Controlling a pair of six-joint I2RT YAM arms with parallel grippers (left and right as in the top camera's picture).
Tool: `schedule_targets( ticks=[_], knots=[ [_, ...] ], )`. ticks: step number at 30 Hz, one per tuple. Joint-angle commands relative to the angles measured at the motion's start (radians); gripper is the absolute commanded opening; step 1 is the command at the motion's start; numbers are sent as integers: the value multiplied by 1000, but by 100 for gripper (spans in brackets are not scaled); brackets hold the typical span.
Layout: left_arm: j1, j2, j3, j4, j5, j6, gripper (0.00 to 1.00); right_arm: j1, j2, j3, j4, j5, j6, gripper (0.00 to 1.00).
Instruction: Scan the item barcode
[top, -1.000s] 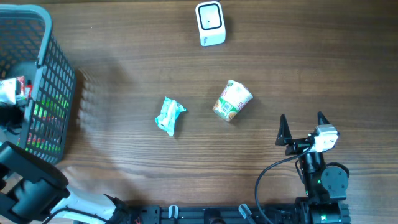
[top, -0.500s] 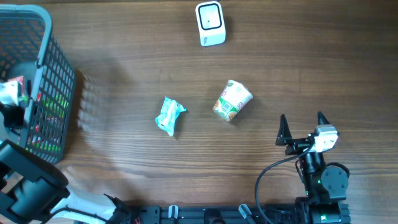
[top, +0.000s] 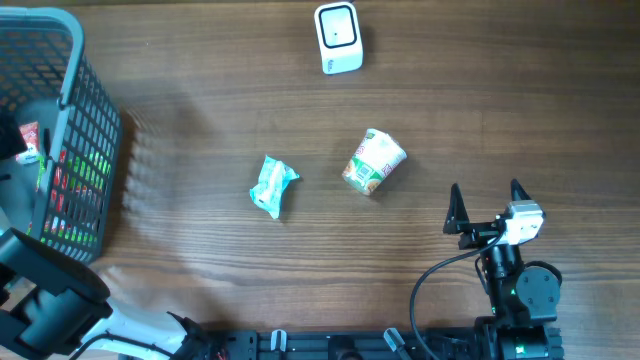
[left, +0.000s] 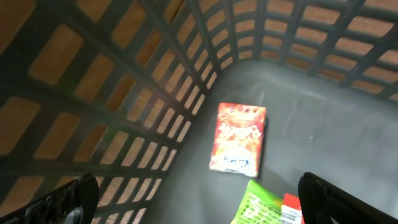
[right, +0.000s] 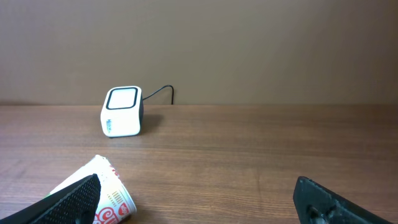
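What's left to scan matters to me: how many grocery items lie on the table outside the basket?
2. A crumpled teal packet lies near the table's centre; a noodle cup lies on its side right of it. None seem hidden.

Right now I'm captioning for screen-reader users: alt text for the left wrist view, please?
An orange-red packet lies flat on the floor of a dark grid-walled basket. A green packet pokes in at the bottom edge, and the open left gripper frames the lower corners, holding nothing.
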Motion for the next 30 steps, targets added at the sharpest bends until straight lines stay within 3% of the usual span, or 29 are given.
schedule_targets(
  ticks=[1, 12, 15, 23, 25, 27, 30],
  knots=[
    [-8, 11, 11, 6, 92, -103, 100, -3, -6, -1, 3, -12, -9, 100],
    [-8, 213, 11, 129, 129, -108, 97, -3, -6, -1, 3, -12, -9, 100],
    [-8, 266, 11, 189, 174, -108, 78, -3, -6, -1, 3, -12, -9, 100],
    [-10, 375, 11, 262, 217, -108, 73, -3, -6, -1, 3, -12, -9, 100],
    [-10, 378, 11, 270, 217, -108, 56, -3, -6, -1, 3, -12, -9, 100],
    [-10, 370, 11, 287, 216, -108, 46, -3, -6, -1, 3, -12, -9, 100],
    [-10, 321, 12, 276, 216, -108, 42, -3, -6, -1, 3, -12, -9, 100]
  ],
)
